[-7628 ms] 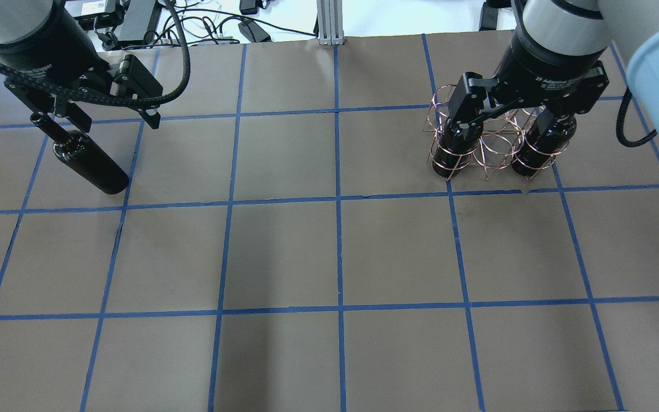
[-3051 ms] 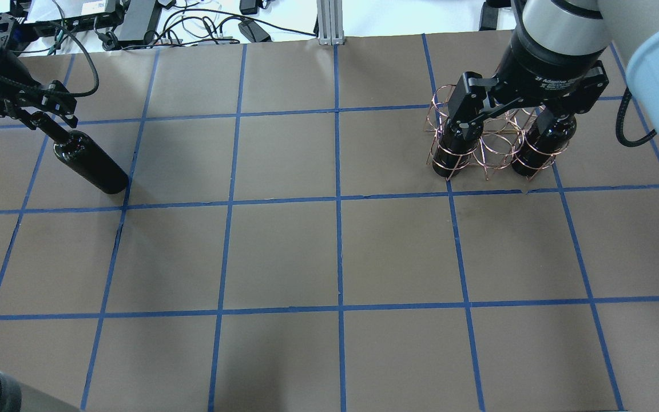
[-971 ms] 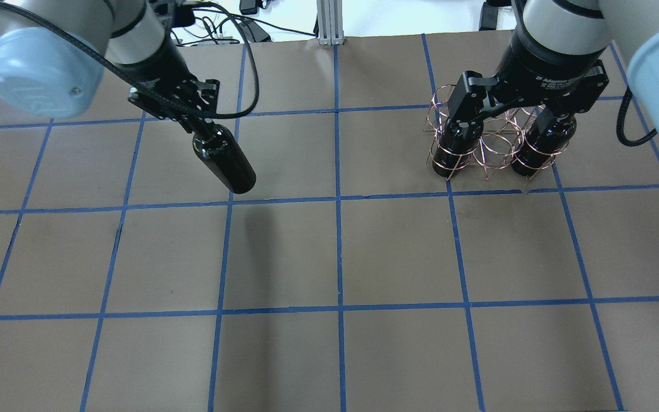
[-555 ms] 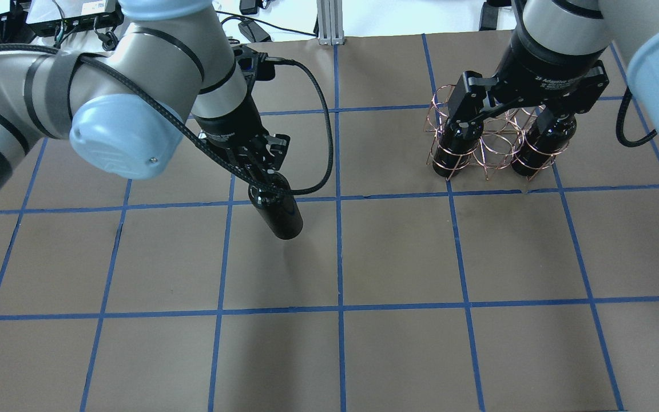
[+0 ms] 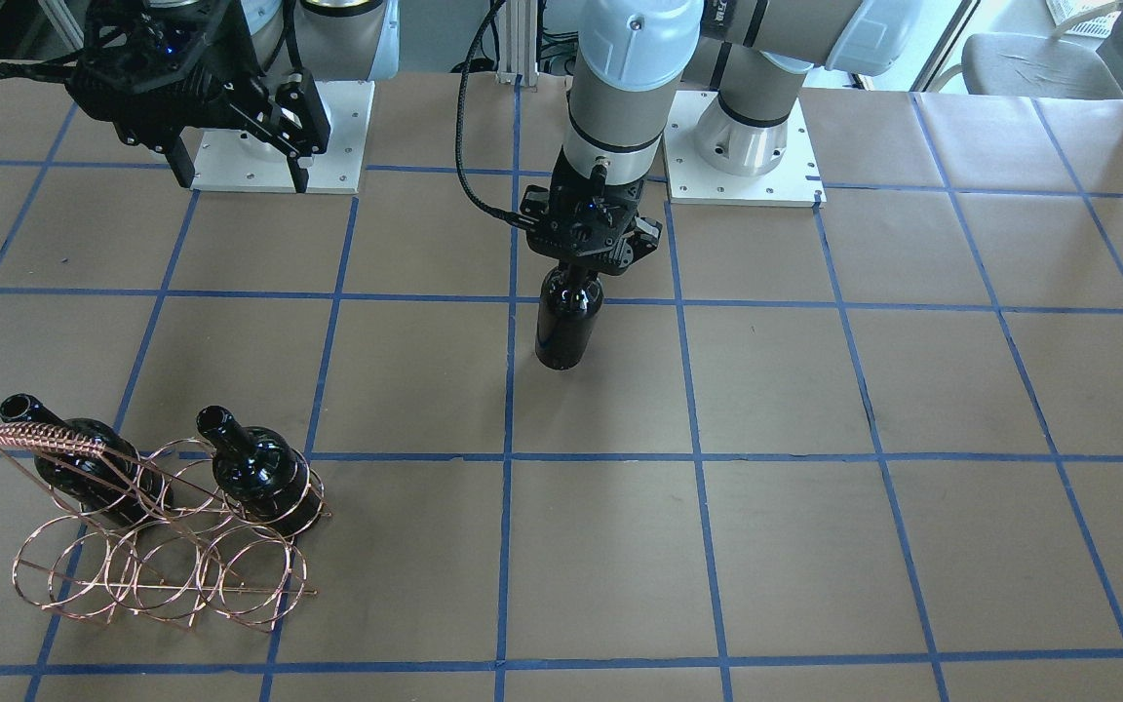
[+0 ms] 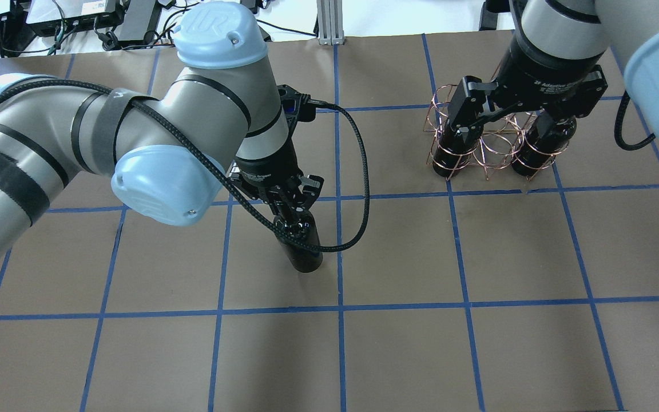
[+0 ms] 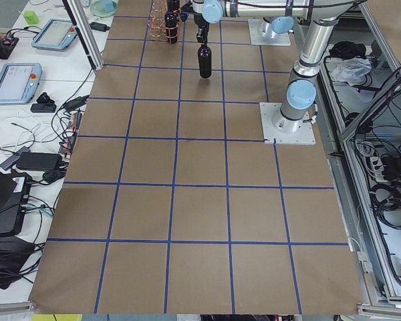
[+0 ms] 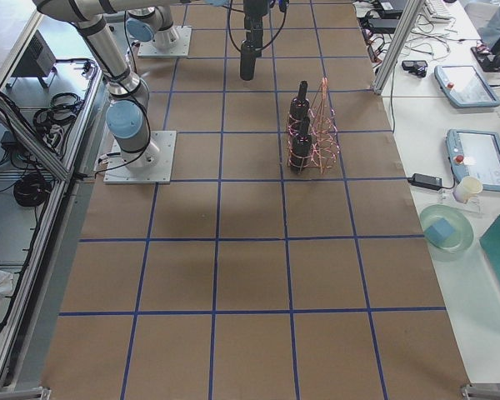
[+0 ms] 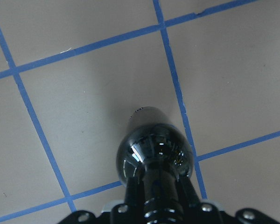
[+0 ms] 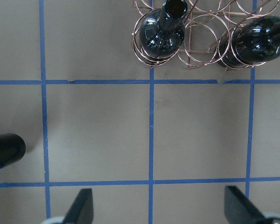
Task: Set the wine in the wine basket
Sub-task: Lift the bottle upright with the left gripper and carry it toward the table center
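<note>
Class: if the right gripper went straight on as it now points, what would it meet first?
Probably the bare table, by a blue tape line. The right gripper points down, and the wine basket lies off to one side.

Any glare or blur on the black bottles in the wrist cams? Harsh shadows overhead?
Left wrist view: held wine bottle in focus, small specular highlights on its shoulder, no washout. Right wrist view: two racked bottles show mild reflections; wine basket wires crisp. Overhead view: only soft, diffuse shadows on the table.
</note>
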Tool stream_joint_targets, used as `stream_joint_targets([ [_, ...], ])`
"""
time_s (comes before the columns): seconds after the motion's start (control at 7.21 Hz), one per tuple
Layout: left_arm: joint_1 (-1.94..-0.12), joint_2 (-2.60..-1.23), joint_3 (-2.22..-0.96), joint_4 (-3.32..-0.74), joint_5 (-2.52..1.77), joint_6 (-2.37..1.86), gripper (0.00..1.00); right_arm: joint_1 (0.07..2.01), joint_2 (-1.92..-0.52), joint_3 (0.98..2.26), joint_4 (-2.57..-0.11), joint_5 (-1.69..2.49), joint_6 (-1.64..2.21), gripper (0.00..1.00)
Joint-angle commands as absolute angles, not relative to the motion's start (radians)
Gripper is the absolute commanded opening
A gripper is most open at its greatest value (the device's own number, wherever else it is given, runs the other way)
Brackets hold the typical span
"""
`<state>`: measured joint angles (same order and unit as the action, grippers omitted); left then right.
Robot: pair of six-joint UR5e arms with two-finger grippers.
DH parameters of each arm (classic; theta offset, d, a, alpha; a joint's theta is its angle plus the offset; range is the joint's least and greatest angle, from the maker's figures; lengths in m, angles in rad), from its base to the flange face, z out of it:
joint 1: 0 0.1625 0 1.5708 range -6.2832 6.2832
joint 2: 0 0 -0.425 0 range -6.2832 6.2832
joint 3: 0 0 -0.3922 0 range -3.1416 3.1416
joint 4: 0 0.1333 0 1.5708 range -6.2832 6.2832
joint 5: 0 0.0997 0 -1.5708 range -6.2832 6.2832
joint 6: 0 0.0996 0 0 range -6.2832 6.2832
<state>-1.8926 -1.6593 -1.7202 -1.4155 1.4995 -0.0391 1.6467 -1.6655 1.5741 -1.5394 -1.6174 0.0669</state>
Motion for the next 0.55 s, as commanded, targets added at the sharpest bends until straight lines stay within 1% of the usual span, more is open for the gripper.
stream_joint_targets([
  [0.0, -1.899, -1.672, -1.726, -1.41, 1.497, -0.037, 0.0, 1.651, -1.667, 1.577, -1.542, -1.615, 0.069, 1.0],
  [0.42, -1.908, -1.678, -1.724, -1.404, 1.496, -0.038, 0.0, 1.651, -1.671, 1.577, -1.545, -1.614, 0.063, 1.0],
])
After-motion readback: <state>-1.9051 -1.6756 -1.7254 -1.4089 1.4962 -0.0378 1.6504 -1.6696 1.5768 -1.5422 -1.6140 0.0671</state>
